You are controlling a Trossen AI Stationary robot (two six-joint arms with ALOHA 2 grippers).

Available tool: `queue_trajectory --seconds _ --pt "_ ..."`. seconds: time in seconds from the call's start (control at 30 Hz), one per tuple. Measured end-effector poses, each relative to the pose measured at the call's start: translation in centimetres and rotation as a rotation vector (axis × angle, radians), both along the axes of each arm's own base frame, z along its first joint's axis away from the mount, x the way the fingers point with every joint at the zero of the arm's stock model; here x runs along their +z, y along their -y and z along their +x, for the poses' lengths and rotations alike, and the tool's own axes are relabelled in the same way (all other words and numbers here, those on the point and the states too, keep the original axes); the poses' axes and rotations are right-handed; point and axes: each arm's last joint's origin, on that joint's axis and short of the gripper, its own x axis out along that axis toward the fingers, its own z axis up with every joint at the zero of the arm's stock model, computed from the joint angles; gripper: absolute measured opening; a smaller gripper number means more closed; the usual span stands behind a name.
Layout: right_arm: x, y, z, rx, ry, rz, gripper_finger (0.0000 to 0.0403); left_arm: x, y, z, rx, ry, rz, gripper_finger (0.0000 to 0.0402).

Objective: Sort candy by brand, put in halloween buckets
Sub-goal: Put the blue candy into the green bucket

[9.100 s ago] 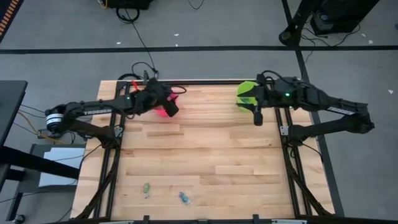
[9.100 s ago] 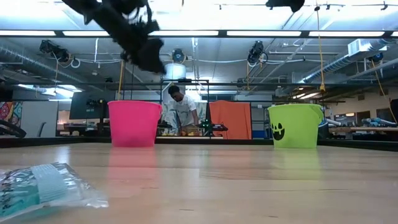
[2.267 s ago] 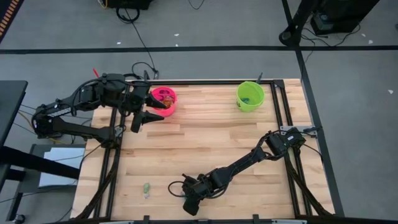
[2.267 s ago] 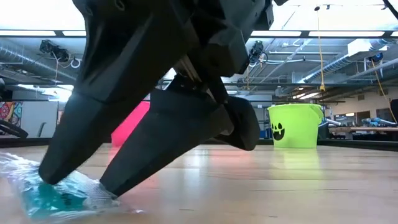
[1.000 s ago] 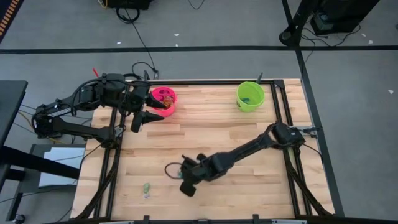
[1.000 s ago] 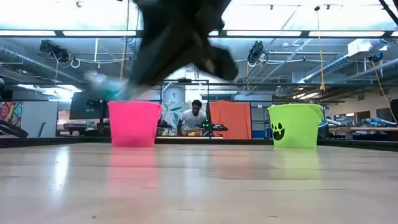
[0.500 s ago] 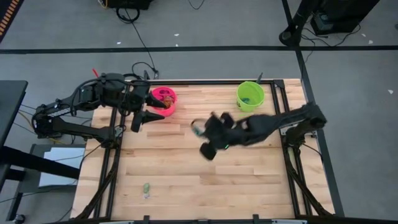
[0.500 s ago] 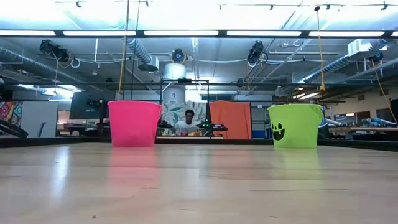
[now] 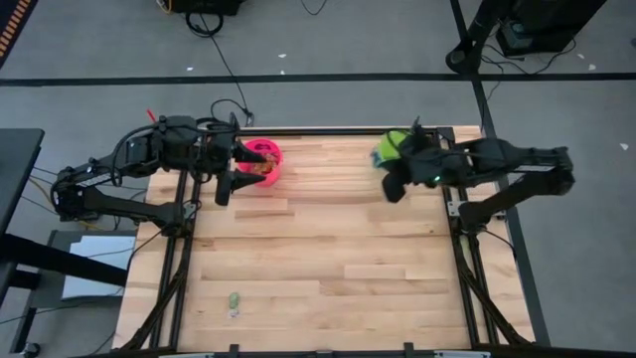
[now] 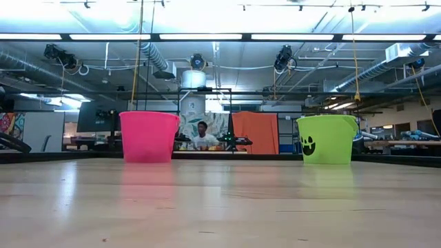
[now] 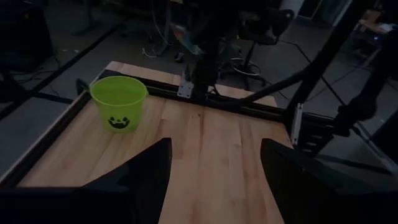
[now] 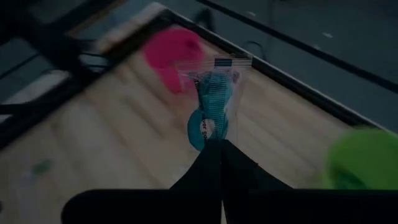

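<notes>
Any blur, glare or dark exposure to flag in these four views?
Right wrist view: motion-blurred, pink bucket and green bucket smeared, though the teal candy packet in the right hand reads clearly. Left wrist view: underexposed, fingers nearly black. Low view: ceiling lights blown out, sheen on the table. High view: sharp, evenly lit.

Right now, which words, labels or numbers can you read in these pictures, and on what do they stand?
No text can be read.
teal candy packet, held in the right gripper: dark print on a white round patch, too blurred to read; barcode-like stripes on the clear end.
green bucket: a black face only, no words.
pink bucket: no print shows.
</notes>
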Motion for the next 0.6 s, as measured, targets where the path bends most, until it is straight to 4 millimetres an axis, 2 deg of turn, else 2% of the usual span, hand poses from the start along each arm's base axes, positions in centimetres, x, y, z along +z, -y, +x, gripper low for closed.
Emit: queue_trajectory --seconds 0.13,0.27,0.47,0.6 --pt "-2.6 1.8 -3.0 -0.097 -0.042 0.035 0.0000 0.2 -0.1 0.1 0.017 0.026 -0.001 0.0252" --pt "-5.2 3.4 -5.1 -0.172 -0.080 0.070 0.0000 0.5 -0.1 0.1 0.028 0.053 0.003 0.0252" --pt "-8.5 5.7 -6.8 -0.293 -0.159 0.114 0.0002 1.0 -0.2 0.6 0.039 0.111 0.009 0.0252" --pt "-10.2 7.5 -6.9 -0.339 -0.187 0.144 0.0002 1.2 -0.4 1.4 0.045 0.148 -0.006 0.0252"
